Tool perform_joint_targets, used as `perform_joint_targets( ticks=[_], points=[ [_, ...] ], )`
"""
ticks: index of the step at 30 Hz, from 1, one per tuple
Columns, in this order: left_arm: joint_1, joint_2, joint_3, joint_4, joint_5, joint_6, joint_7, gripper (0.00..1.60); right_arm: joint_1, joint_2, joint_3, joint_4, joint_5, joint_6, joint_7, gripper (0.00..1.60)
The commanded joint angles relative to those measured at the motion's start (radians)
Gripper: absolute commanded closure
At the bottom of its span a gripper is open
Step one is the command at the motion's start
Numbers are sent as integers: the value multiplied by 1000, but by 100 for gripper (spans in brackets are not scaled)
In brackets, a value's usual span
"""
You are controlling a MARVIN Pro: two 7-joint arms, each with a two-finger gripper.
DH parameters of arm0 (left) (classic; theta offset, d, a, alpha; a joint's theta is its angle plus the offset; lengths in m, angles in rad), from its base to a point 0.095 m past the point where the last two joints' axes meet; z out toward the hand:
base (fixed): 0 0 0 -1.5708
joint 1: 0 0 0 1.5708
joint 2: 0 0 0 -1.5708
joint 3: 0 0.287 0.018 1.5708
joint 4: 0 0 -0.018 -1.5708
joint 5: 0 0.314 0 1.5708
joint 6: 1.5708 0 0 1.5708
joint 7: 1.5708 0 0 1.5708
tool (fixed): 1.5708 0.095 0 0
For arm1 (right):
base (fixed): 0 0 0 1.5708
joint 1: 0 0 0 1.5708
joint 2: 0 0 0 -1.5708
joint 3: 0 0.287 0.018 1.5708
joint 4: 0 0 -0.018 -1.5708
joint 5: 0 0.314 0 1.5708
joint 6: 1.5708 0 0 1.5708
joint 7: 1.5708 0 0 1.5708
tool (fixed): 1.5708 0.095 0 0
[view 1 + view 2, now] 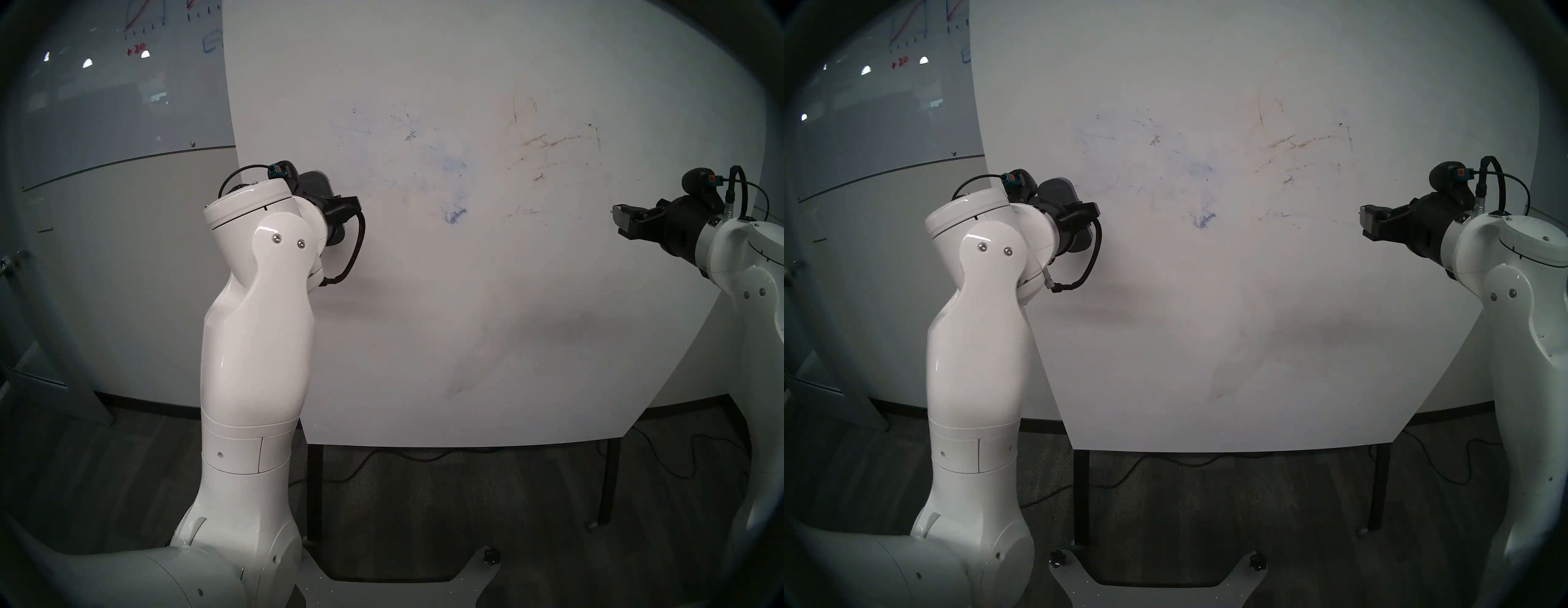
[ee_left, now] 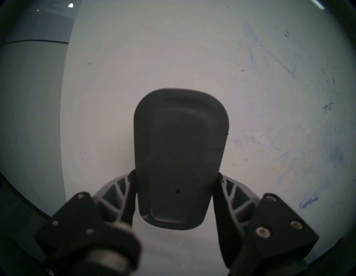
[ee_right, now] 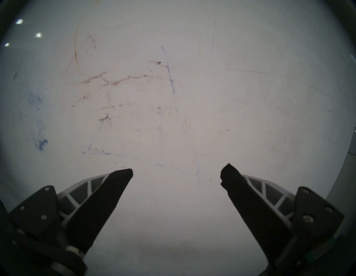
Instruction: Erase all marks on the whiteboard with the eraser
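The whiteboard (image 1: 488, 318) stood upright, faint blue marks (image 1: 455, 215) smeared mid-panel. The left gripper (image 2: 176, 194) clamped the eraser (image 2: 180, 154) by its edges (pad face boardward, near the left edge); the right gripper (image 3: 176, 173) hung wide, empty.

The upright whiteboard (image 1: 488, 297) on dark legs carries faint blue and brownish marks (image 1: 456, 214).

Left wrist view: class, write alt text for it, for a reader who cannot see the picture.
The left gripper clamps a dark grey eraser by its sides, held up in front of the whiteboard. Faint blue marks and smears remain to the right of the eraser; the board's left side looks almost clean.
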Motion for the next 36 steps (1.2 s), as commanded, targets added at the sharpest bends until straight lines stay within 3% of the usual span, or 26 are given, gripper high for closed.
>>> perform_joint_targets(
  ticks=[1, 16, 17, 18, 20, 21, 24, 25, 26, 36],
  points=[
    [-100, 44, 1, 39, -40, 0, 60, 160, 9, 4, 3, -5, -2, -7, 1, 0],
    [-177, 64, 41, 115, -118, 0, 94, 160, 9, 4, 3, -5, -2, -7, 1, 0],
    [-176, 64, 43, 117, -122, 0, 98, 139, 9, 4, 3, -5, -2, -7, 1, 0],
    [-177, 66, 46, 118, -130, 0, 104, 100, 9, 4, 3, -4, -2, -8, 2, 0],
    [-174, 67, 49, 118, -136, 0, 108, 80, 9, 4, 3, -4, -2, -8, 2, 0],
    [-171, 66, 50, 116, -133, 0, 105, 55, 9, 4, 3, -4, -2, -8, 2, 0],
    [-164, 66, 53, 110, -138, 0, 107, 33, 9, 4, 3, -4, -2, -8, 2, 0],
    [-162, 65, 54, 107, -140, 0, 110, 6, 9, 4, 3, -4, -2, -8, 2, 0],
    [-159, 63, 53, 106, -135, 0, 104, 0, 9, 4, 3, -4, -2, -8, 2, 0],
    [-118, 40, 71, 54, -115, 0, 103, 0, 9, 4, 3, -4, -2, -8, 2, 0]
  ],
)
